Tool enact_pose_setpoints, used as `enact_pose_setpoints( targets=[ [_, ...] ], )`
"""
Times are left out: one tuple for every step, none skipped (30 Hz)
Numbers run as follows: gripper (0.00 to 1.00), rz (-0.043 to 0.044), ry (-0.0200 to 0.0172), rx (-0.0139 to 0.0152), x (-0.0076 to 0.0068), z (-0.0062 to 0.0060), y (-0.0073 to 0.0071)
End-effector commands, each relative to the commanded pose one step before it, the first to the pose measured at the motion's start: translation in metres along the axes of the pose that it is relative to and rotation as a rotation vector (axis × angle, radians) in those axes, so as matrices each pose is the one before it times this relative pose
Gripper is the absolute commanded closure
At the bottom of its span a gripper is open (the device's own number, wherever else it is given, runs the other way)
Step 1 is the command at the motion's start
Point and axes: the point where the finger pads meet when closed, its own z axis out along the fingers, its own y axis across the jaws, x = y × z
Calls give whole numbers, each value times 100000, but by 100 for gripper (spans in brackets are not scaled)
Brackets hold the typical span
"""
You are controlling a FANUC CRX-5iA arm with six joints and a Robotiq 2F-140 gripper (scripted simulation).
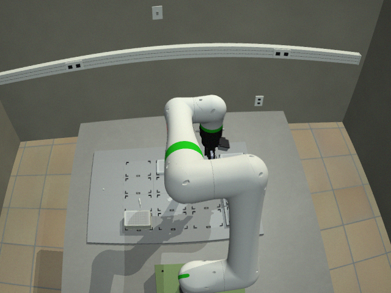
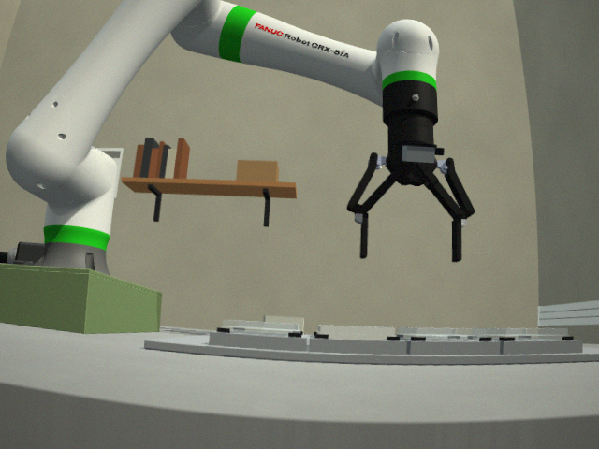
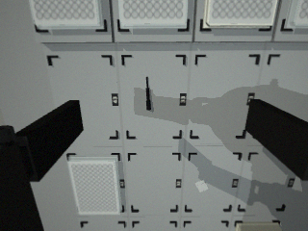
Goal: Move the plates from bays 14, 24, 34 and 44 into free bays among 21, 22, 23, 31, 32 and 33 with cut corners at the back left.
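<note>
My gripper [image 1: 211, 155] [image 2: 410, 258] [image 3: 164, 115] is open and empty, high above the deck. In the wrist view, column 4 is along the top and row 4 at the left. Its plates stand in bay 44 [image 3: 67, 12], bay 34 [image 3: 153, 12], bay 24 [image 3: 241, 12] and, partly cut off, bay 14 [image 3: 301, 16]. Bay 24's plate has a cream rim. A plate [image 1: 160, 166] [image 3: 93, 187] sits in bay 42. The cream deep-well block [image 1: 137, 218] [image 3: 259, 227] stands in bay 11. The arm hides most of column 4 in the top view.
A dark thin stick [image 3: 148, 93] lies in bay 33. A small white piece [image 1: 169, 199] [image 3: 201, 186] lies in bay 22, and a white stick [image 1: 140, 202] in bay 21, behind the deep-well block. Bays 23, 31 and 32 show no plate. Column 4's floors are raised.
</note>
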Motion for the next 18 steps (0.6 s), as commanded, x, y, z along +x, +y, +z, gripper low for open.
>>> enact_pose_setpoints(
  targets=[
    [0,-51,20,211,972,-128,-93],
    [0,0,1,-1,401,0,-1],
    [0,0,1,0,400,0,0],
    [0,0,1,0,400,0,0],
    [0,0,0,0,0,0,0],
    [0,0,0,0,0,0,0],
    [0,0,0,0,0,0,0],
    [0,1,2,1,-4,1,4],
    [0,0,-1,-1,2,0,-2],
    [0,0,0,0,1,0,-1],
    [0,0,0,0,1,0,-1],
    [0,0,0,0,0,0,0],
    [0,0,0,0,0,0,0],
    [0,0,0,0,0,0,0],
    [0,-6,19,1,-7,-2,1],
    [0,1,-5,0,3,0,0],
    [0,0,0,0,0,0,0],
    [0,0,0,0,0,0,0]
  ],
)
